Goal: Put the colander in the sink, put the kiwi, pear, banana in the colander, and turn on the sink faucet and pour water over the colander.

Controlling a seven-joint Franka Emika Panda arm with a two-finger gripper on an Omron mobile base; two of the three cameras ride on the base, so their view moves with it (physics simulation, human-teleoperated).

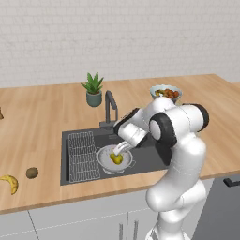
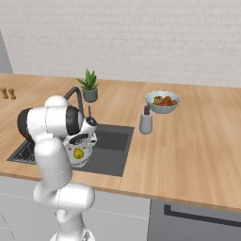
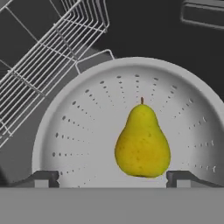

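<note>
The pale perforated colander [image 3: 65, 113] sits in the dark sink [image 1: 145, 157], beside the wire rack [image 3: 48, 57]. A yellow-green pear [image 3: 142, 142] lies inside it, also seen from the base cameras as the pear [image 1: 116, 159] [image 2: 78, 153]. My gripper [image 3: 112, 179] hangs just above the colander [image 1: 105, 161], open, its fingertips [image 3: 43, 178] spread wider than the pear and gripping nothing. The brown kiwi [image 1: 32, 172] and the banana [image 1: 10, 183] rest on the counter left of the sink. The dark faucet [image 1: 110, 108] stands behind the basin; no water shows.
A potted plant [image 1: 93, 89] stands behind the faucet. A bowl of mixed fruit [image 2: 162, 101] and a grey soap dispenser [image 2: 146, 121] sit on the wooden counter right of the sink. My arm [image 1: 168, 126] reaches over the basin's right side.
</note>
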